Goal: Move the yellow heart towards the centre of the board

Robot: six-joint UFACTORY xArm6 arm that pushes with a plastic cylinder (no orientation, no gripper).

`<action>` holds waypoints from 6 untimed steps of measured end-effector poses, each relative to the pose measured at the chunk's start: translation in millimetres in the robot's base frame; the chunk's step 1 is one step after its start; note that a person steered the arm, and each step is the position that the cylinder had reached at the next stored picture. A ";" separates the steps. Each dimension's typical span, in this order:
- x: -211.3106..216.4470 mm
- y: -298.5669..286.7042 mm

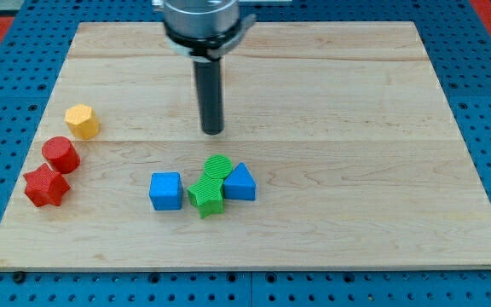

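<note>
Tip: the rod's tip (213,130) rests on the counter (356,170) near the middle, above the green and blue cluster
Pincer: none on this arm, so no grasp state to tell
Yellow block (82,120): at the view's left edge, well apart from the tip; possibly the heart, shape unclear
Neighbours: red cylinder (60,154) and red star (45,186) just below it
Approach: circle to its left side, then push rightward
Risk: clipping the red cylinder or the blue cube (166,190)

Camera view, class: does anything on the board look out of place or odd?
Nothing looks damaged. One oddity: the green blocks sit jammed against the blue triangular block, while the yellow block lies far off at the view's left, away from my tip.
</note>
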State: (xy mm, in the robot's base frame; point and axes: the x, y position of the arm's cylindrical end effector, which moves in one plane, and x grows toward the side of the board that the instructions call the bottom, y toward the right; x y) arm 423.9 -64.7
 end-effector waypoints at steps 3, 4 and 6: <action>-145.4 -43.7; -154.1 -1.3; -75.8 36.5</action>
